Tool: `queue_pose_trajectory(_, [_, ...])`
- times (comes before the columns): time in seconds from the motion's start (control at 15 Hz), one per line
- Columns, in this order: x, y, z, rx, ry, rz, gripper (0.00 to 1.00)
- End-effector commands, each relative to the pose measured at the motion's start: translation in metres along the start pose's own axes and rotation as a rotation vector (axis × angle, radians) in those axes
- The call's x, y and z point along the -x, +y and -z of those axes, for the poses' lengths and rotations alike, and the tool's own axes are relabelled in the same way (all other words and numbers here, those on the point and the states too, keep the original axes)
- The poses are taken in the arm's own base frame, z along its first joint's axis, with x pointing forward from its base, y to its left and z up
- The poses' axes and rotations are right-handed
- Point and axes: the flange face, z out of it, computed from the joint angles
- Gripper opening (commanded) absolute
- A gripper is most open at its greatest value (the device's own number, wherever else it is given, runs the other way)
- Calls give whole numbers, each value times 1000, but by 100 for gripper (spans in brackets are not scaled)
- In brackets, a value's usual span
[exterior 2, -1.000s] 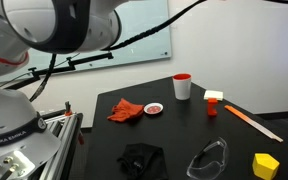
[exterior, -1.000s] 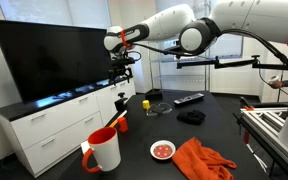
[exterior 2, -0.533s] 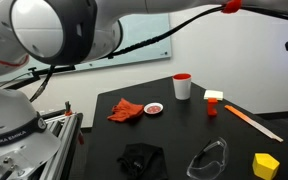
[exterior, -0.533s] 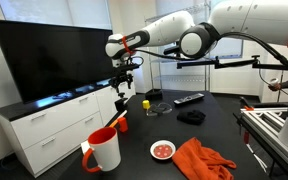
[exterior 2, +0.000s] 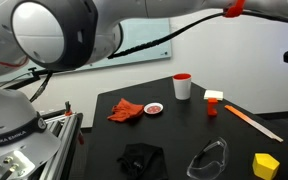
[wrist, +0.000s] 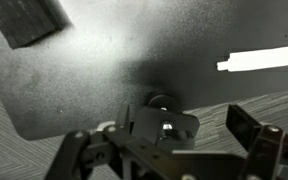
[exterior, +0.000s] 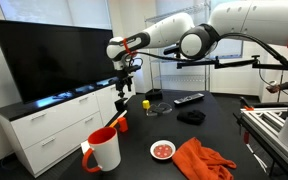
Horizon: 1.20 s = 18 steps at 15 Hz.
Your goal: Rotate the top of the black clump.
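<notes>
Change over the last second: the claw (exterior: pixel 123 88) descends from its higher position and now hangs just above the black clump (exterior: pixel 121 102). In an exterior view, the large arm link (exterior 2: pixel 59 35) lies slightly lower than before.

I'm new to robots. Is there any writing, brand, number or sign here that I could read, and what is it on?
No text is readable in any view.
On the white-and-red mug: no lettering shows.
On the long black remote: buttons too small to read.
On the big dark screen: no logo legible.
On the black clump: no marking visible.
</notes>
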Motion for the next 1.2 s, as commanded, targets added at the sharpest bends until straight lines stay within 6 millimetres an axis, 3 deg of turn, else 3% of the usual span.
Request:
queue_pose_trajectory(0.0, [4,13,3,-40,10,133,100])
queue_pose_trajectory(0.27, [5,19,-3,-37,11,113,100])
queue_pose_trajectory(1.13, [-6,19,5,1,100,-62,100])
